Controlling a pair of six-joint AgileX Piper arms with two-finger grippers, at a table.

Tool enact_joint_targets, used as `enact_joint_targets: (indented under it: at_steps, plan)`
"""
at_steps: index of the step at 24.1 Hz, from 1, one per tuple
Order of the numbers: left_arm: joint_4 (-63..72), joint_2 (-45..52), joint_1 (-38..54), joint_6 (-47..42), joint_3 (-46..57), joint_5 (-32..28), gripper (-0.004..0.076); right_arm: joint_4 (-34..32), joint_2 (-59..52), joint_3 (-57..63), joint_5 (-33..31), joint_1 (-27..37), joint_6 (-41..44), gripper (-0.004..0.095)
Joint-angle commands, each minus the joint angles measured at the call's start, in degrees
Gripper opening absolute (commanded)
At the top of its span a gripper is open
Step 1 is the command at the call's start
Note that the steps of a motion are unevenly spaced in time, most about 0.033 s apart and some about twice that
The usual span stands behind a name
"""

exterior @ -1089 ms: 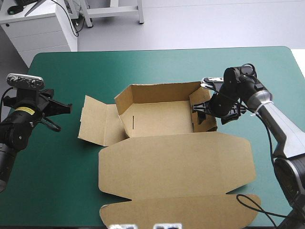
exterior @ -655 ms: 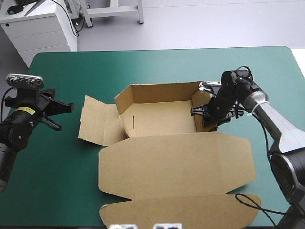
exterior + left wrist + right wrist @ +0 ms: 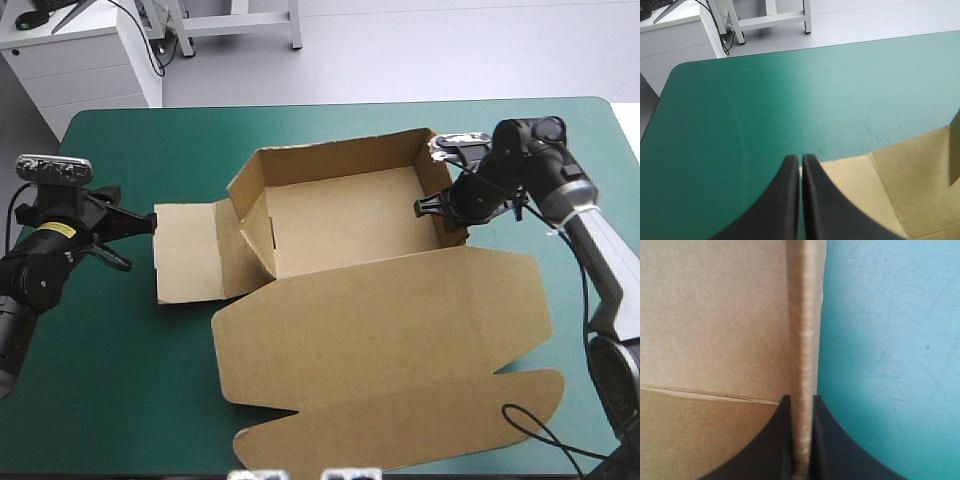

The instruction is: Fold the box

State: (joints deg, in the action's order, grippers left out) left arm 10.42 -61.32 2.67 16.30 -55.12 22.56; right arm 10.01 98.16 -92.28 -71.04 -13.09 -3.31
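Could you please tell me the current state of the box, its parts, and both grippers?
box: open tray, walls raised.
lid: unfolded, lying flat.
left flap: lying flat, not tucked.
right gripper: shut on the box's right wall.
left gripper: shut, at the left flap's edge.

The box (image 3: 380, 330) lies mid-frame, the right gripper (image 3: 441, 207) on its right wall, the left gripper (image 3: 150, 223) at its left flap's edge.
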Motion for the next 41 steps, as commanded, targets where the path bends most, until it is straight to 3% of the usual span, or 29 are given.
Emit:
enact_joint_targets:
  at_steps: [1, 5, 10, 16, 24, 29, 35, 38, 41]
  plan:
    - [1.05, -1.07, 0.41, -1.58, -2.04, -5.45, 0.0004, 4.16, -6.77, -2.19, -0.58, 4.47, -3.19, -0.0019]
    - [1.29, -4.27, 4.97, -8.7, -3.27, -5.88, 0.0005, 9.41, -11.1, -2.19, -0.58, 10.47, -7.52, -0.0019]
    - [3.33, -7.47, 6.86, -7.52, -5.35, -5.99, 0.0005, 10.16, -14.91, -2.19, -0.58, 15.73, -9.95, -0.0019]
    - [3.33, -11.42, 6.86, -7.63, -6.51, -5.99, 0.0005, 11.43, -18.3, -2.19, -0.58, 16.96, -10.66, -0.0019]
    - [3.19, -16.15, 6.86, -3.19, -6.51, -3.45, 0.0004, 26.67, -19.63, -2.19, -0.48, 16.73, -17.27, -0.0017]
    - [10.61, -16.81, 4.66, -3.04, -6.51, -2.88, -0.0008, 24.45, -19.52, -2.19, 0.3, 12.29, -18.35, -0.0017]
    - [12.29, -15.81, -4.13, -2.01, -6.51, -1.83, -0.0008, 14.79, -14.91, -2.19, 9.03, 5.4, -14.85, -0.0017]
    - [15.28, -13.95, -4.13, -2.01, -6.51, 1.57, -0.0008, 11.05, -13.25, -2.19, 10.51, 5.4, -12.62, -0.0017]
    - [19.85, -12.29, -4.13, 3.42, -6.51, 6.13, -0.0008, 10.66, -12.18, -2.19, 11.6, 5.4, -11.83, -0.0015]
